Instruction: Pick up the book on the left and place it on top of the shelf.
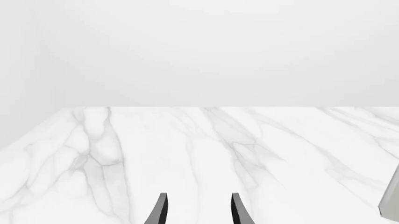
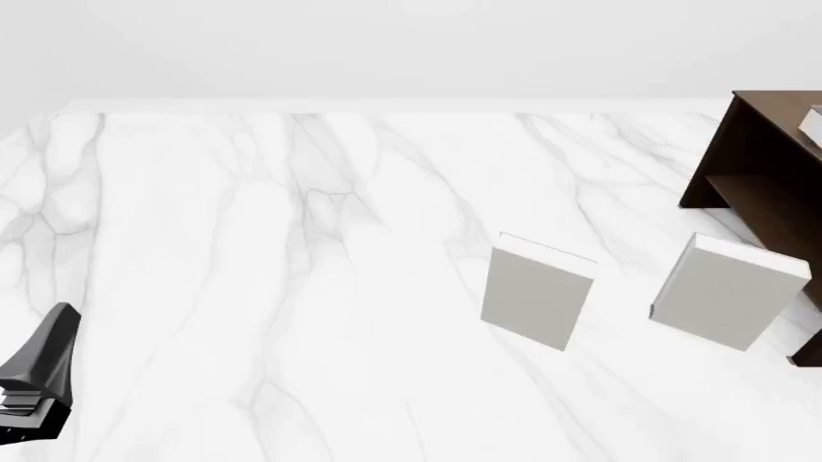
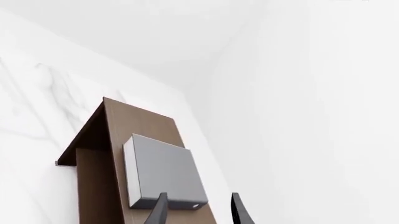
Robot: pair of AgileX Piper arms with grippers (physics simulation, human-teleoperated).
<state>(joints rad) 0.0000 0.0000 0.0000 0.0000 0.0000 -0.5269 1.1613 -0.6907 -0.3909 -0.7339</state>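
Note:
The book (image 3: pixel 165 170) lies flat on top of the dark brown shelf (image 3: pixel 140 123); its cover looks grey here, with a pale page edge. My right gripper (image 3: pixel 199 210) is open just behind the book's near corner, and its fingers grip nothing. In the front view only a sliver of the book (image 2: pixel 811 123) shows on the shelf (image 2: pixel 757 173) at the right edge, and the right gripper is out of frame. My left gripper (image 1: pixel 198 211) is open and empty over bare table, seen at the front left (image 2: pixel 45 361).
Two pale grey-white books stand upright on the marble table (image 2: pixel 257 250): one near the middle (image 2: pixel 537 294), one beside the shelf (image 2: pixel 726 294). A grey edge of a book (image 1: pixel 389 205) shows in the left wrist view.

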